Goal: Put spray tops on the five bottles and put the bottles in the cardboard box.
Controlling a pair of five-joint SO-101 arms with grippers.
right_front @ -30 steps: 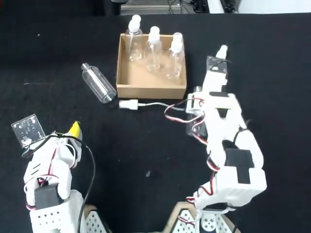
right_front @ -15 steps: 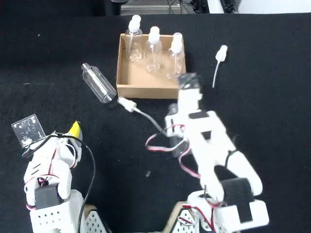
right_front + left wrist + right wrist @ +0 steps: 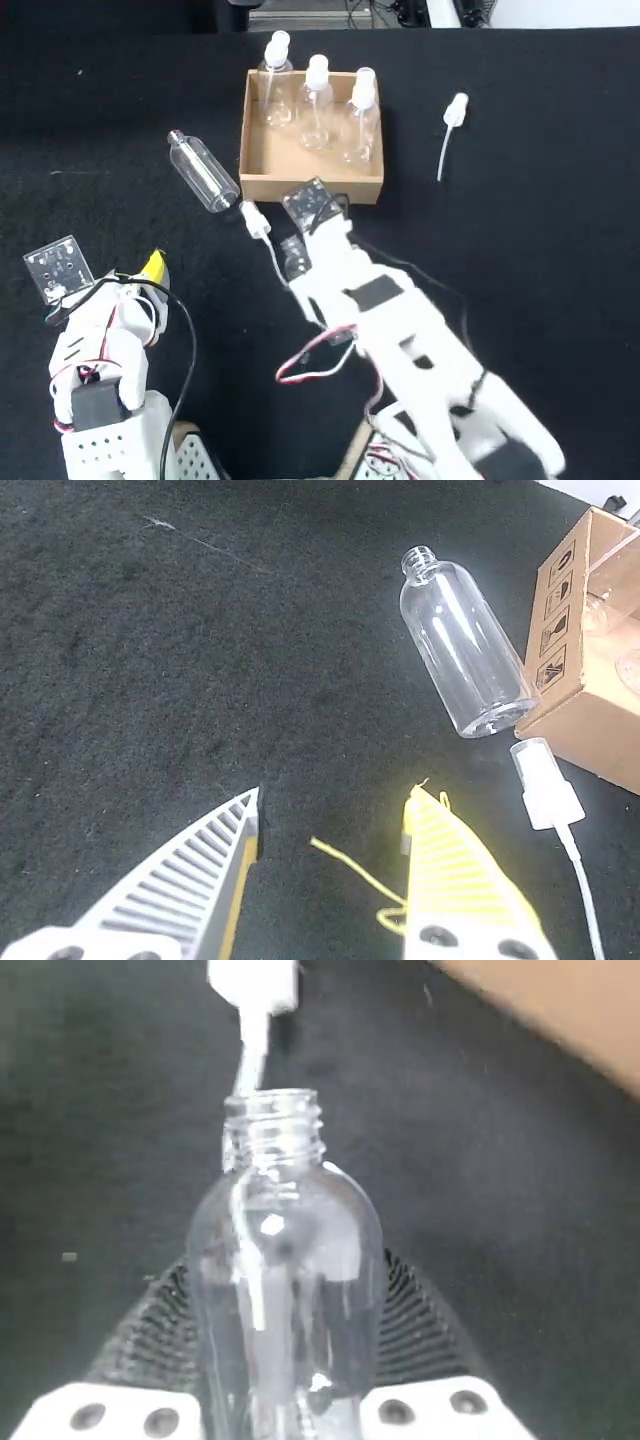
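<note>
After swinging across before the cardboard box (image 3: 310, 187), the right gripper (image 3: 285, 1275) clamps an uncapped bottle (image 3: 280, 1220), neck near the loose spray top (image 3: 256, 220) on the surface (image 3: 540, 220): capping seems next; left gripper (image 3: 330, 820) fingers wide.

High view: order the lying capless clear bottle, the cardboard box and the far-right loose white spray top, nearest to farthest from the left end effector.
From the left end effector:
1. Clear plastic bottle, lying left of the box.
2. Brown cardboard box, centre back.
3. White spray top, far right.
</note>
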